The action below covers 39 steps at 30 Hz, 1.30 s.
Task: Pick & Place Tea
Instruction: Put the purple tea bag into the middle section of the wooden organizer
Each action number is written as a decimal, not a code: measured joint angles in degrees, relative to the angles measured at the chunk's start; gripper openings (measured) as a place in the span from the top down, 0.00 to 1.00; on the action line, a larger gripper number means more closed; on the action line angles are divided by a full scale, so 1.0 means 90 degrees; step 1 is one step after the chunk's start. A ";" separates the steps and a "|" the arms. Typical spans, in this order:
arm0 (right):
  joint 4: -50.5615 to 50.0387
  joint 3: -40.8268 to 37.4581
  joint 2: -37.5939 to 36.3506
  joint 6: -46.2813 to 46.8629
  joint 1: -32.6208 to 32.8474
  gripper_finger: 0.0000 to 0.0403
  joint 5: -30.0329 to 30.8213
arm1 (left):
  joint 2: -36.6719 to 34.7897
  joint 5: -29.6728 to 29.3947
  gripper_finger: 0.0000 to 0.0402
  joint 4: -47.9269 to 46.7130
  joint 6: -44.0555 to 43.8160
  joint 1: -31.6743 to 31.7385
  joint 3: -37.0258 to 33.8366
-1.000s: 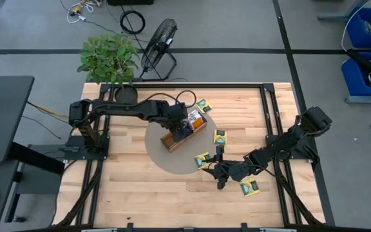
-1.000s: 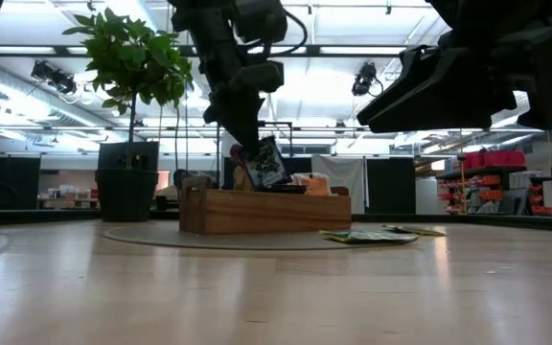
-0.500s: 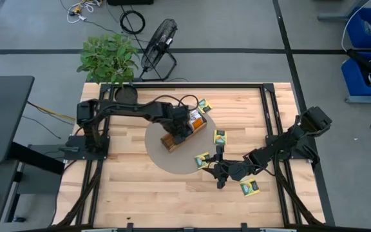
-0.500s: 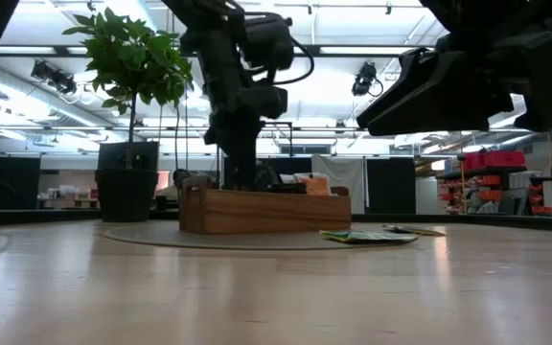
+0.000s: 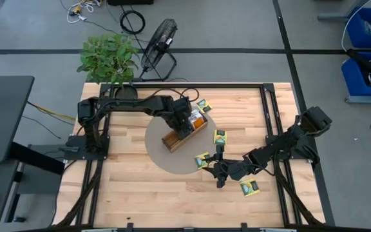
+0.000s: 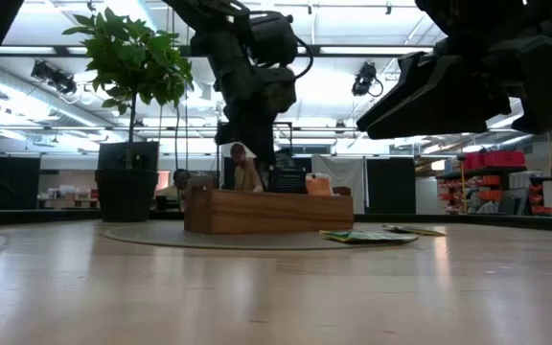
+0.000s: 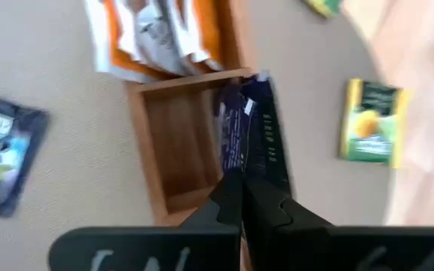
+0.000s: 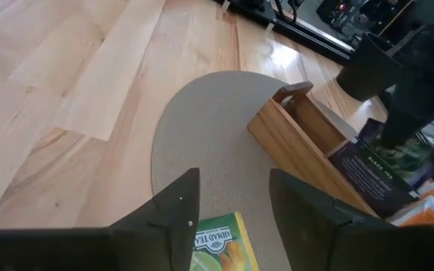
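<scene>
While the left claw (image 5: 187, 127) hangs over the wooden tray (image 5: 184, 131) on the round grey mat (image 5: 158, 151), its fingers are pressed together on a dark navy tea packet (image 7: 249, 129). The left wrist view shows that packet standing on edge inside one of the tray's compartments, against the wall beside an empty stretch of the same slot. Orange-and-white packets (image 7: 157, 34) fill the next compartment. Another dark packet (image 7: 2, 162) lies flat on the mat just beside the tray.

From the low view the left arm comes down from above onto the tray (image 6: 262, 211), and the dark packet (image 6: 288, 179) shows just above the tray's rim, with an orange packet (image 6: 319, 185) to its right.

On the right side of the bench (image 5: 134, 193), the right claw (image 5: 218, 169) reaches in low over the near-right edge of the mat. Its fingers stand apart with nothing between them. It sits just above a yellow-green packet (image 5: 202, 159), which the right wrist view shows lying flat (image 8: 218, 245) on the mat between the two finger tips.

More yellow-green packets are scattered about: one (image 5: 220, 136) on the bench to the right of the mat, one (image 5: 249, 187) nearer and further right, beside the right arm, and one (image 5: 204, 104) at the far side, beyond the tray's end.

A potted plant (image 5: 108, 57) stands at the far left corner of the bench, and a fan (image 5: 158, 38) stands on the floor beyond the far edge of the bench.
</scene>
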 joint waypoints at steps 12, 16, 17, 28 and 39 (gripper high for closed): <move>-0.0038 0.0000 0.0000 0.0035 0.0000 0.58 0.0000 | 0.0009 0.0273 0.99 -0.0094 0.0131 0.0009 0.0019; -0.0036 0.0000 0.0000 0.0035 -0.0002 0.58 0.0000 | 0.0044 0.0272 0.93 0.0137 0.0256 -0.0018 0.0016; -0.0035 0.0000 0.0000 0.0035 -0.0006 0.58 0.0000 | 0.0044 0.0277 0.90 0.0231 0.0314 -0.0022 0.0016; -0.0094 0.0000 0.0000 0.0139 -0.0010 0.58 0.0000 | 0.0044 0.0527 0.57 0.0277 0.0486 -0.0022 0.0016; -0.0098 0.0000 0.0000 0.0090 -0.0010 0.58 -0.0068 | -0.0012 -0.0054 0.54 0.0958 0.1395 -0.0189 0.0012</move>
